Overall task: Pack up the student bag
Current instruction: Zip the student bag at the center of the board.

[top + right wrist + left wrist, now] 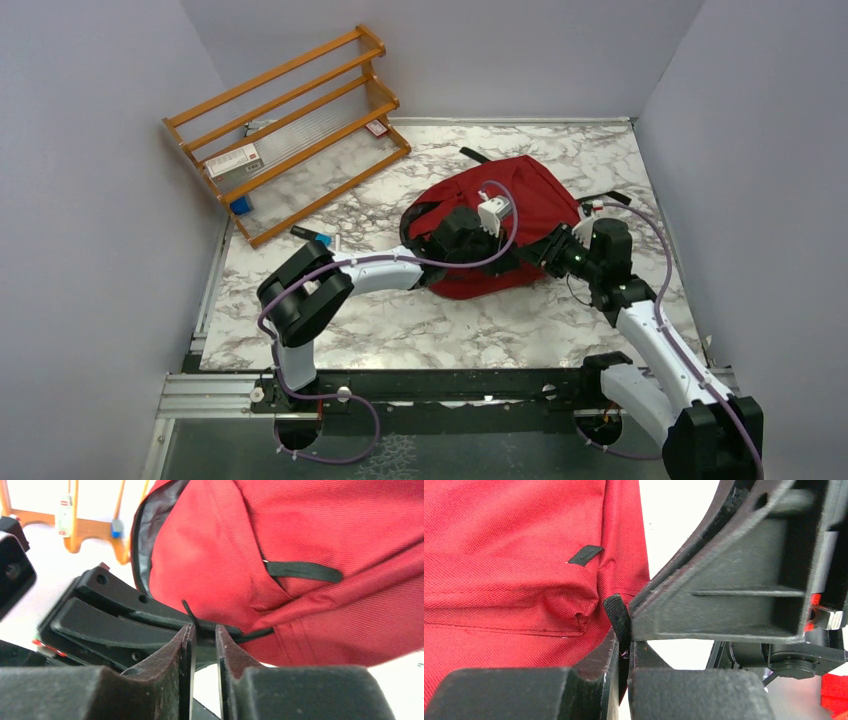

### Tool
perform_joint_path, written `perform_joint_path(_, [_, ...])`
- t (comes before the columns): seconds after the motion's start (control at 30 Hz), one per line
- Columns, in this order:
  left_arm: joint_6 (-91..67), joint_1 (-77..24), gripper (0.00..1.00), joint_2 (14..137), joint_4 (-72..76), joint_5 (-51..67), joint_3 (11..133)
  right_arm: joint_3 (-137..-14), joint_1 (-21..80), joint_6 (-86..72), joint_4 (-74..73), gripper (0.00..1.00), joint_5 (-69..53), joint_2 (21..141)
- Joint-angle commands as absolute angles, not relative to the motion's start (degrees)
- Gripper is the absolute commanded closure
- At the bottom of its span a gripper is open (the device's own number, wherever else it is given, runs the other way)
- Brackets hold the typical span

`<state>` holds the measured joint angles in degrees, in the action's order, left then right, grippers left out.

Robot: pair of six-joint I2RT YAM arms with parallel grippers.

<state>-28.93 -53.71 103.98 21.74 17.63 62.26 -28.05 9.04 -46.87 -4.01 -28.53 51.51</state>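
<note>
Left hand [624,647] is clamped on a black tab [618,614] at the bag's [525,185] edge. Right hand [202,637] sits beside it, narrowly apart and empty. This looks like the zip step; next, a steady pull on the tab.

Clear counter [450,335] runs along the near side of the student bag [520,185]. The left arm [390,265] crosses its left edge. The left claw [626,635] and right claw [204,630] crowd the bag's near rim. A wooden rack [290,130] occupies the far-left corner; a marker [310,236] lies near it.
</note>
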Motion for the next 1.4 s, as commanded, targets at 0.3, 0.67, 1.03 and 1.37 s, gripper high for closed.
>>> perform_joint_path(0.3, [-28.45, -53.0, 1.0, 102.74, 26.1, 16.81, 59.52, -28.55, 9.4, -46.7, -22.8, 0.48, -9.73, 42.29])
perform_joint_path(0.67, [-25.71, -53.06, 1.0, 104.61, 26.1, 25.07, 59.77, -22.88, 9.41, -53.97, -9.69, 0.32, -15.23, 48.98])
perform_joint_path(1.03, [-23.73, -53.26, 1.0, 106.17, 26.14, 28.04, 60.0, -17.91, 9.4, -57.27, 4.14, 0.42, -24.74, 58.2])
perform_joint_path(1.37, [-24.26, -53.61, 0.99, 107.27, 26.1, 28.13, 61.17, -16.0, 9.4, -56.15, 12.55, 0.43, -31.14, 60.47])
